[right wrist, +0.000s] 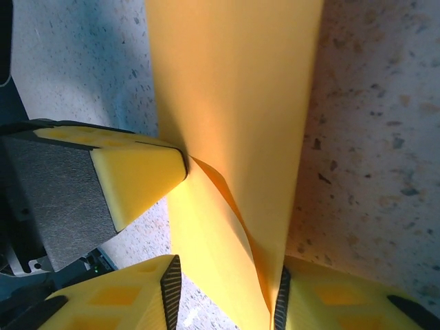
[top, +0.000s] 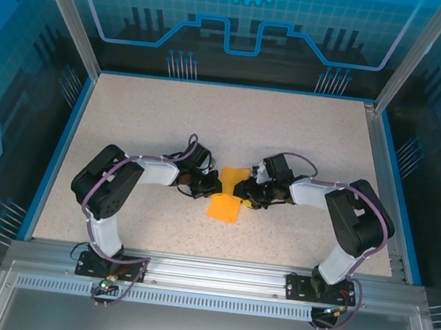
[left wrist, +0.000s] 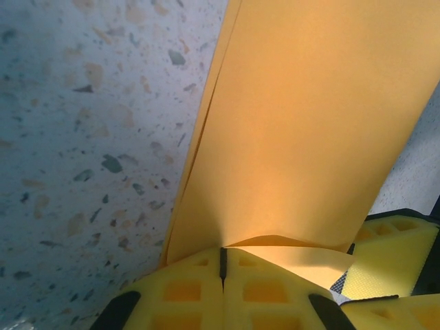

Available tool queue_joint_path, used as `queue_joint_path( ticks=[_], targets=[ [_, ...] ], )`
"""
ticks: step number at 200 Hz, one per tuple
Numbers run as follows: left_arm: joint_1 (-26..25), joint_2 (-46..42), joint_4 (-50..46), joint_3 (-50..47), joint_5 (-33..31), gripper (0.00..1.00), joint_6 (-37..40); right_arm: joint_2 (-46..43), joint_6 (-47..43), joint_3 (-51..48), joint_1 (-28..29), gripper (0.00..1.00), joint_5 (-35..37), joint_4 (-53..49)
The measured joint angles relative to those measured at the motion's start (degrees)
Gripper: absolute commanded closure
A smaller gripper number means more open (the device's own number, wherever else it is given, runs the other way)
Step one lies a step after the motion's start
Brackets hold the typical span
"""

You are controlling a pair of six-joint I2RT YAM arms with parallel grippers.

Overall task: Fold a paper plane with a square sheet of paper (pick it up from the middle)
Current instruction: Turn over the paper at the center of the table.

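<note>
The table (top: 130, 115) is big and speckled, and both arms reach in to its middle. The left arm (top: 111, 184) and the right arm (top: 354, 216) nearly meet there, nose to nose. Between the two hands sits the orange paper (top: 226, 205). It is bent into layers, not flat. I cannot tell if it rests on the table or hangs a bit above it.

The left hand (left wrist: 222, 256) is squeezed all the way shut and pinches one edge of the paper. The rest of the sheet sticks out in front of it. The right hand (right wrist: 225, 295) is partly open. The paper runs through the gap between its fingers (right wrist: 110, 306) and leans on one of them, but nothing squeezes it there. The left hand's near finger (right wrist: 137, 175) sits just beside the right hand.

I think a few things can go wrong. The left hand holds just a small bit of edge, so a tug could make the paper slip out. If the right hand shuts and the hands pull apart, the thin paper could rip. If the right hand shuts on the loose flap in a crooked spot, the fold comes out crooked, and so does the plane. The hands are so close that their fingers could bump.
</note>
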Motion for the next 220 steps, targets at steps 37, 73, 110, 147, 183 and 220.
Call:
queue_joint_path(
  ticks=[37, 73, 110, 147, 183, 220],
  targets=[
    [0.0, -0.1, 0.2, 0.0, -0.1, 0.92, -0.8, 0.8, -0.2, -0.2, 0.0, 0.69, -0.5, 1.6],
    [0.0, -3.3, 0.9, -1.1, -1.3, 0.91, -2.0, 1.6, -1.2, -0.5, 0.0, 0.86, -1.4, 3.0],
    [0.0, -11.8, 0.3, -3.8, -5.9, 0.90, -3.0, 0.3, -4.1, 1.1, 0.0, 0.94, -1.4, -1.3],
    [0.2, -24.0, -3.9, -7.0, -13.1, 0.88, -3.0, -6.8, -12.1, 10.8, 0.0, 0.94, 5.0, -17.6],
    [2.4, -35.8, -8.4, -12.3, -19.7, 0.78, -3.3, -10.1, -19.4, 27.2, 3.0, 0.94, 24.8, -39.4],
    [5.6, -45.0, -12.6, -16.7, -24.3, 0.72, -4.1, -2.1, -19.1, 45.9, 13.7, 0.90, 53.7, -64.0]
  ],
)
